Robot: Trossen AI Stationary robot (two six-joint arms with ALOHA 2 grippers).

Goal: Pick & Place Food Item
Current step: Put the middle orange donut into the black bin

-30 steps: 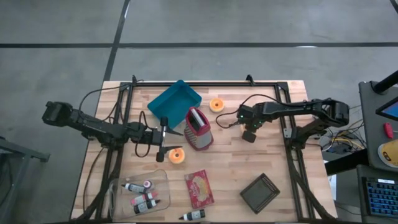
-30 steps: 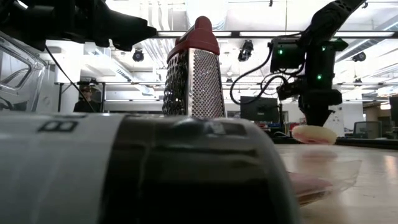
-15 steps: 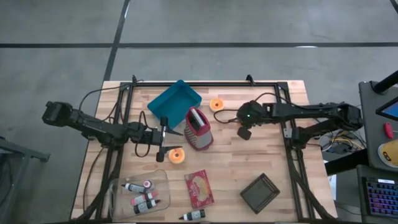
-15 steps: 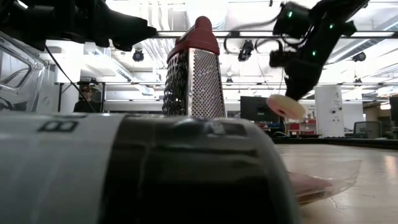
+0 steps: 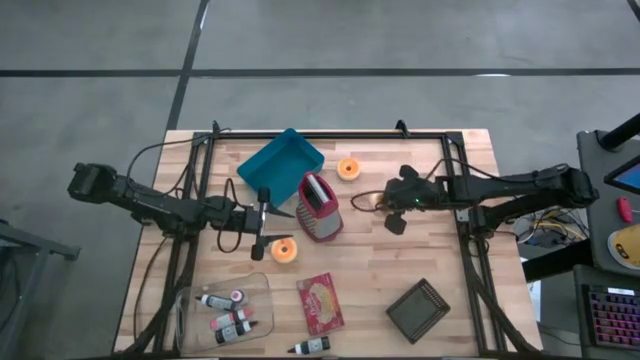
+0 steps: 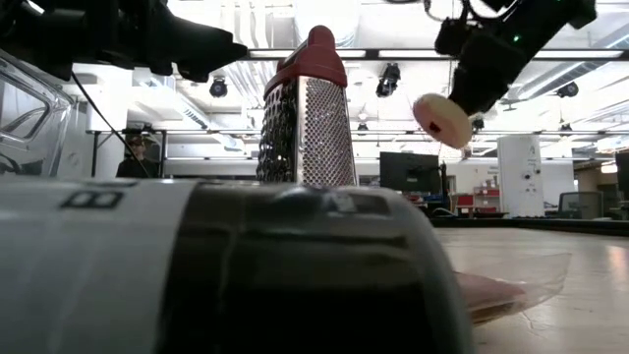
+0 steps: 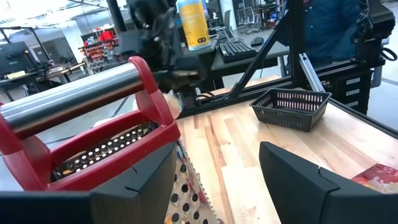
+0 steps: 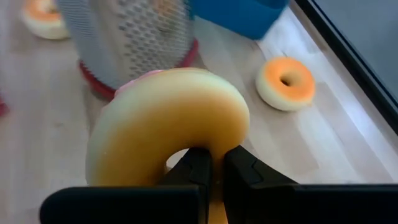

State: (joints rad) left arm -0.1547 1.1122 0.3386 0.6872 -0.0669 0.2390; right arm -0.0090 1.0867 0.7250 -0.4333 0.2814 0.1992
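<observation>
Donut (image 8: 168, 137) in right gripper (image 8: 211, 168), airborne

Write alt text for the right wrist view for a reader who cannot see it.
The right gripper is shut on the rim of a pale doughnut, holding it above the wooden table. Beyond it stand a metal box grater with a red base and a blue tray, and an orange-iced doughnut lies on the table, with a second farther off.
</observation>
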